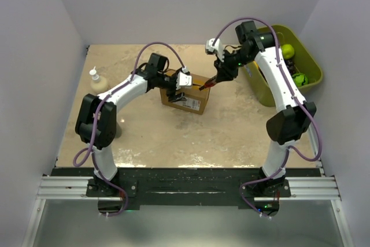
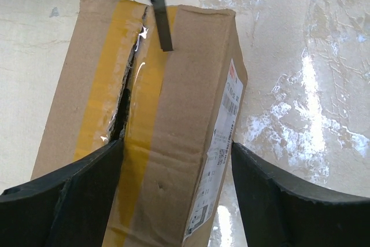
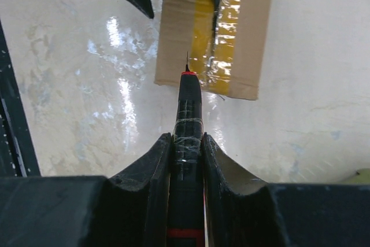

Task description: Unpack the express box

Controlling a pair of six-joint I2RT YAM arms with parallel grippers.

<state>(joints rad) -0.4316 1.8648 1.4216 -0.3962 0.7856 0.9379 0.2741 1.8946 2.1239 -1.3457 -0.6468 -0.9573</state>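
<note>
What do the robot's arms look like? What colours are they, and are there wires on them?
Both the left arm and the right arm have smooth white tubes joined by chunky black joints. A purple cable loops along each one. The jaws are black, thick and wedge-shaped. Both stand on a black plate on a silver rail.

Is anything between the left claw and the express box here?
Nothing visible does. The open left claw hangs directly over the express box. The cutter held in the right claw is only at the box's far end.
</note>
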